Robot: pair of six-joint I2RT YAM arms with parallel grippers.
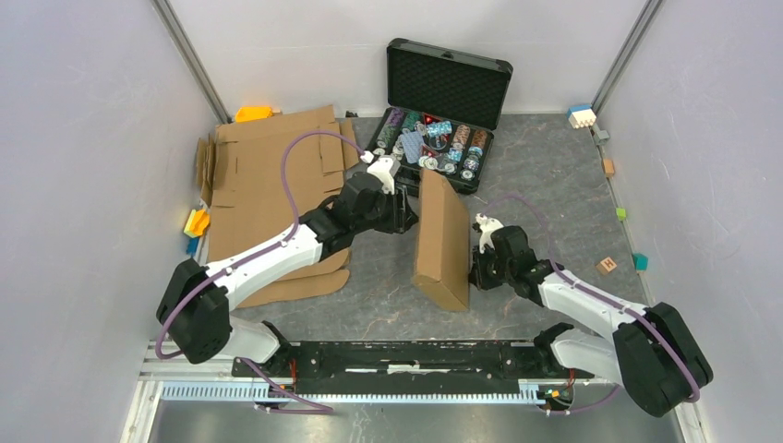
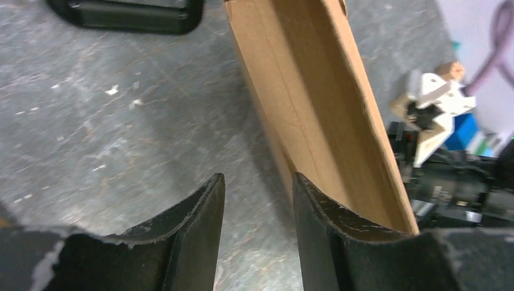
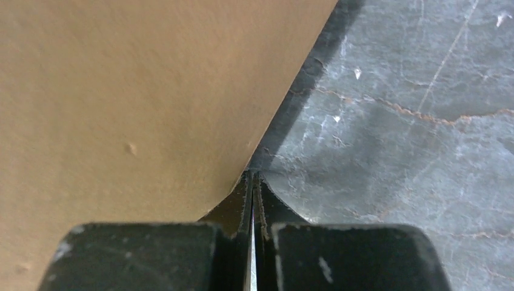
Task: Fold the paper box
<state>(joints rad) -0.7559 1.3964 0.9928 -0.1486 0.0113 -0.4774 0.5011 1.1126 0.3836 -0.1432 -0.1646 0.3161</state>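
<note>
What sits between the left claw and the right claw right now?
The paper box, standing on edge, separates left claw from right claw; the top view shows it.

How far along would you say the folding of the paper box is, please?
Done: the paper box stands on edge on the table, bent into a narrow trough. In hand: the right gripper, shut, meets its side; the left gripper sits open beside it, holding nothing. Left: it is not yet a closed box.

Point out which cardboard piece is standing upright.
The paper box, mid-scene, stands on edge; the other cardboard sheets lie flat at the left.
</note>
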